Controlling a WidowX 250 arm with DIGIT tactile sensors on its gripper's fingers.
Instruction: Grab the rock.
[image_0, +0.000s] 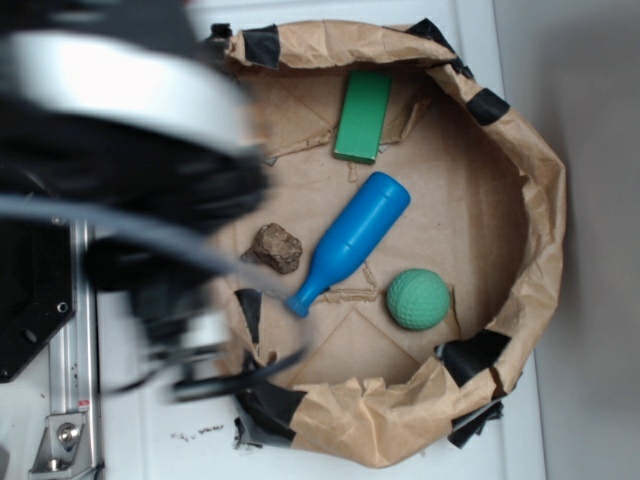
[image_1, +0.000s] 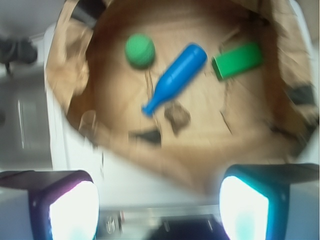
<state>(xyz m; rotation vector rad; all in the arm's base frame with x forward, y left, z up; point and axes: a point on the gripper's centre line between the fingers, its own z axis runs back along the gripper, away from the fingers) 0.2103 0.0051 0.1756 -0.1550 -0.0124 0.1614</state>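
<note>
Arm is a blurred black/silver mass at the left of the exterior view, over the rim of the paper tray (image_0: 545, 200). Gripper (image_1: 159, 210) hangs above the tray's near edge, fingers (image_1: 72, 210) wide apart, nothing btwn them. Rock (image_0: 277, 247): small, rough, jagged, brown-grey, on the tray floor just beside the narrow end of the smooth blue pin (image_0: 350, 242). Dimpled green ball (image_0: 418, 299) sits apart; green block (image_0: 363, 115) near the far wall. Crumpled brown paper w/ black tape, on a white bench (image_0: 590, 120).
</note>
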